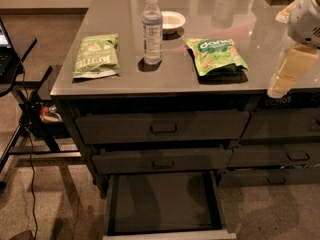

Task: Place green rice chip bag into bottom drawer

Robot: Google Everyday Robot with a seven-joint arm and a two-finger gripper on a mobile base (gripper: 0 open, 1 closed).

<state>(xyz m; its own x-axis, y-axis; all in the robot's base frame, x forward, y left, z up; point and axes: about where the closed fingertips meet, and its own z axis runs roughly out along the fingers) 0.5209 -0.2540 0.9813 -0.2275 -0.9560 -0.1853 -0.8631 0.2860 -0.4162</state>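
The green rice chip bag (216, 57), bright green with white lettering, lies flat on the grey counter top (200, 14), right of centre near the front edge. The bottom drawer (165, 204) is pulled open below the counter, with a dark bare interior and a pale front rim. My gripper (288, 74), cream-coloured under a white arm, hangs at the right edge of the view. It is to the right of the bag, over the counter's front edge, and not touching the bag.
A duller olive-green bag (96, 56) lies at the counter's left. A clear water bottle (152, 28) stands mid-counter with a small white bowl (172, 20) behind it. Two shut upper drawers (162, 128) sit above the open one. A black stand and cables (25, 109) are at the left.
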